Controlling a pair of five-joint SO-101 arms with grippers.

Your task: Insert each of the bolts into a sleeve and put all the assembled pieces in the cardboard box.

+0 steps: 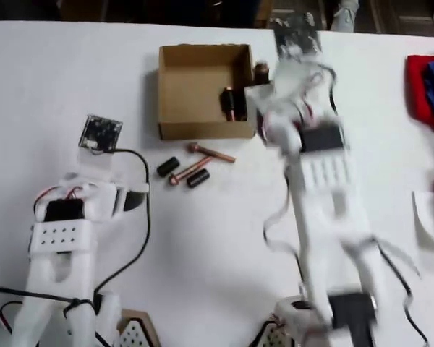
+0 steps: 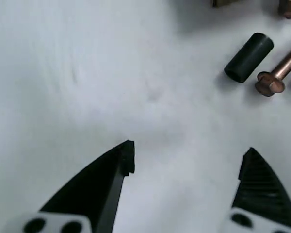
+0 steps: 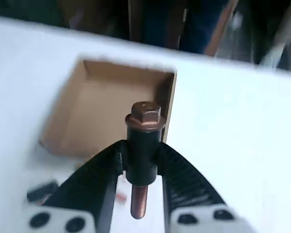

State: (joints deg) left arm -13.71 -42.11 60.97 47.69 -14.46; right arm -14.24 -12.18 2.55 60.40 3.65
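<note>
Two black fingers (image 2: 106, 184) of the left gripper (image 2: 189, 155) spread wide over the bare white table (image 2: 87, 73), holding nothing. Beyond them, two loose copper flanged bolts (image 1: 211, 153) and two short black cylindrical sleeves (image 1: 168, 167) lie flat and slanted, just before the open brown cardboard box (image 1: 195, 130). Inside it, one sleeved bolt (image 1: 230, 103) lies near-to-far along the right wall. At that wall the right gripper (image 3: 141, 155) clamps a second sleeved bolt (image 3: 143, 131), its hex head pointing out past the fingertips.
</note>
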